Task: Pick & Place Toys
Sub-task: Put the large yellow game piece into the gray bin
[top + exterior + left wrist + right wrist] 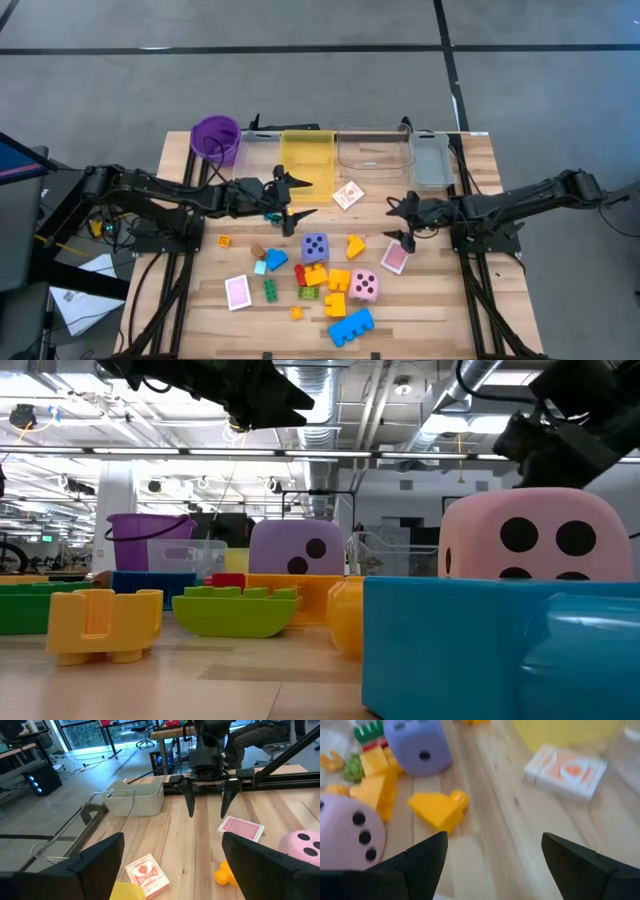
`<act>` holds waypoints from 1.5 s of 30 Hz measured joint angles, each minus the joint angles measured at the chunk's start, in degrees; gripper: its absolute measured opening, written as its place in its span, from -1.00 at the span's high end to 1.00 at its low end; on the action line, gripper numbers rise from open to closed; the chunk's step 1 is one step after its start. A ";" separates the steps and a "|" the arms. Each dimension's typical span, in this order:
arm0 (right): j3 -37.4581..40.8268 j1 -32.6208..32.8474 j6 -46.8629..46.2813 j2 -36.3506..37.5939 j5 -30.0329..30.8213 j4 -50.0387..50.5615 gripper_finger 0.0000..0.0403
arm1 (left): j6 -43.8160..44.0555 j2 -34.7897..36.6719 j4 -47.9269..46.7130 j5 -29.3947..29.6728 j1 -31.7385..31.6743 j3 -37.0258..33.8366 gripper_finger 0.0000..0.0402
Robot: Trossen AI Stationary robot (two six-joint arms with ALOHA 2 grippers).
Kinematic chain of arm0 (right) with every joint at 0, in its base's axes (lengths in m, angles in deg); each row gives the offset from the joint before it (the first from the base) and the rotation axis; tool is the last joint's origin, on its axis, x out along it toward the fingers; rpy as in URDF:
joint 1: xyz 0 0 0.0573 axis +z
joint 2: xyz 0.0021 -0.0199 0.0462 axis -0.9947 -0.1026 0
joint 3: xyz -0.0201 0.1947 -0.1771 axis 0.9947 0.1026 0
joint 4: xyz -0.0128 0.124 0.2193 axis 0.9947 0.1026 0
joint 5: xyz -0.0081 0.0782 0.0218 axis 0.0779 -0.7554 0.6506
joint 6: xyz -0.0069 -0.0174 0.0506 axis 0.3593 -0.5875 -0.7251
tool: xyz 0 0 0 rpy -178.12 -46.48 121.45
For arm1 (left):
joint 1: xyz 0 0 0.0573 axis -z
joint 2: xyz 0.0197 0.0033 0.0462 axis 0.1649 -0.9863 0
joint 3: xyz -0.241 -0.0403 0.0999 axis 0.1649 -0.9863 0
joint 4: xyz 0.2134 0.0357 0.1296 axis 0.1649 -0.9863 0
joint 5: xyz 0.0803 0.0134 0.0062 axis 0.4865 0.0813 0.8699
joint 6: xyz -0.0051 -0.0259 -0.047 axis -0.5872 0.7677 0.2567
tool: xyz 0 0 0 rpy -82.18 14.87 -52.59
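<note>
**A:** Where do your two grippers stand?

**B:** Your left gripper hangs over the table just in front of the yellow bin, fingers apart and nothing between them. Your right gripper hovers right of the toy pile, also spread and empty, close above a pink-backed card.

**A:** And the toys?

**B:** All on the wood, none in a bin as far as you can see. The purple die sits mid-table, the pink die nearer the front edge, bricks packed around them. A yellow wedge brick lies between the purple die and that card. A second card lies off to the left front, and a small card box lies between the two grippers.

**A:** What could go wrong?

**B:** The card lies flat, so your fingers may scrape the table or slide it instead of lifting it. In the pile, a closing gripper may catch two bricks at once or push the neighbours apart. If both arms reach for the middle, they could meet over the card box.

**A:** Anything else in the way?

**B:** The purple cup stands at the back left, and the clear bin and a grey container line the rear edge beside the yellow bin.
</note>
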 joint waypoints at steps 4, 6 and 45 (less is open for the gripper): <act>-3.18 1.76 -3.01 1.17 -0.09 12.42 -0.57 | 0.00 0.00 -0.02 -0.01 0.00 0.00 -0.64; -6.07 2.60 -4.84 1.25 -0.10 20.31 -0.57 | 0.00 0.00 0.00 -0.01 0.00 -0.02 -0.63; -14.99 14.40 -18.55 -20.22 44.67 15.15 -0.56 | 3.04 0.04 -1.50 -0.10 0.00 -0.02 -0.63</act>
